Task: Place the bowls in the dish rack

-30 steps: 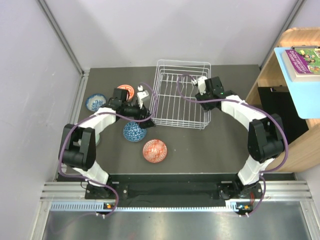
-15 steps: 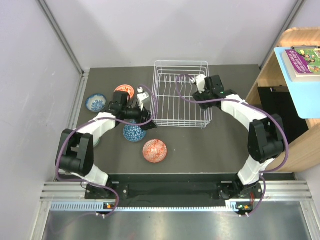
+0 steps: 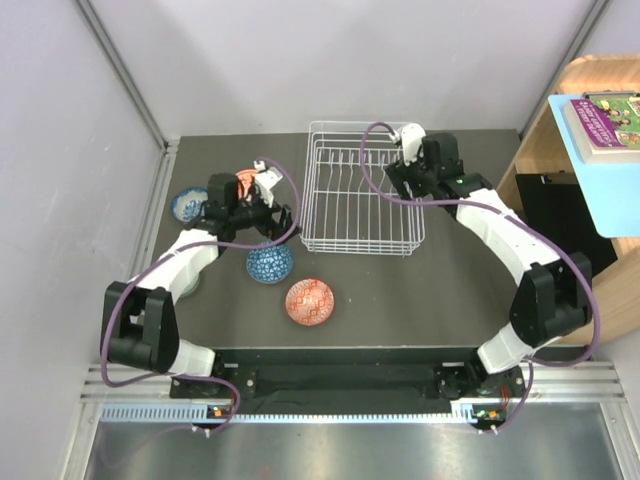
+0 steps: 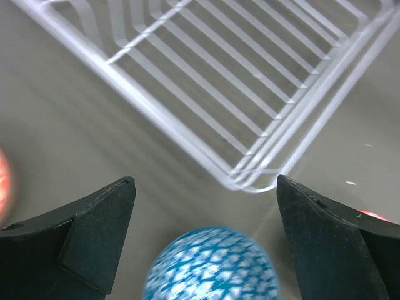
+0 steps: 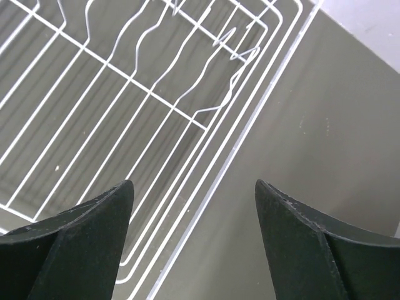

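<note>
I see a matte dark-grey table walled by pale panels, a white wire rack and a glossy round blue bowl. My left gripper and right gripper are both spread wide.

We see only a sliver of one orange bowl behind the left arm; in the left wrist view the blue bowl is blurred and cut by the bottom edge

Dark grey surface, wooden shelf on the right, blue board on it, picture book on top, pale walls behind
</note>
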You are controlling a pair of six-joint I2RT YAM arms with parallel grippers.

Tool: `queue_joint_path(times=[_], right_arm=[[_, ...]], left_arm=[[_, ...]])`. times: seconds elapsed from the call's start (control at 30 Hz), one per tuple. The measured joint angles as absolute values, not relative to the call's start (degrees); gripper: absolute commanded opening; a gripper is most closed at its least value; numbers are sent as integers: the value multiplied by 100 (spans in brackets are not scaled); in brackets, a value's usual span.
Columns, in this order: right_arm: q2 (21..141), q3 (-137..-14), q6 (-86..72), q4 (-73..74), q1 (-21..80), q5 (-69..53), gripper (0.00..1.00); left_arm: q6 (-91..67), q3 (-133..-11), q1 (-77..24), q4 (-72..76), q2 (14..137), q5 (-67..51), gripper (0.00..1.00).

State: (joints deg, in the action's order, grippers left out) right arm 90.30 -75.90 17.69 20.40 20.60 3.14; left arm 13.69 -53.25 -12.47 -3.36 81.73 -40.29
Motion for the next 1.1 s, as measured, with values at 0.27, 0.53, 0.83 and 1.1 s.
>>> queue_joint_path(times=[0.27, 0.53, 0.83, 1.1], right_arm=[[8215, -7419, 1559, 2003, 2056, 123, 81], [7616, -7347, 1481, 1927, 2056, -198, 82], [7609, -7061, 1476, 1942, 2056, -316, 83], [7609, -7050, 1476, 1931, 2056, -340, 83]], left_arm=[[1494, -5310, -141, -425, 8103, -3234, 99], [1520, -4755, 805, -283, 8088, -3074, 99], [1623, -4866, 926, -117, 8503, -3157, 99], [1479, -6090, 930, -40, 9513, -3361, 98]])
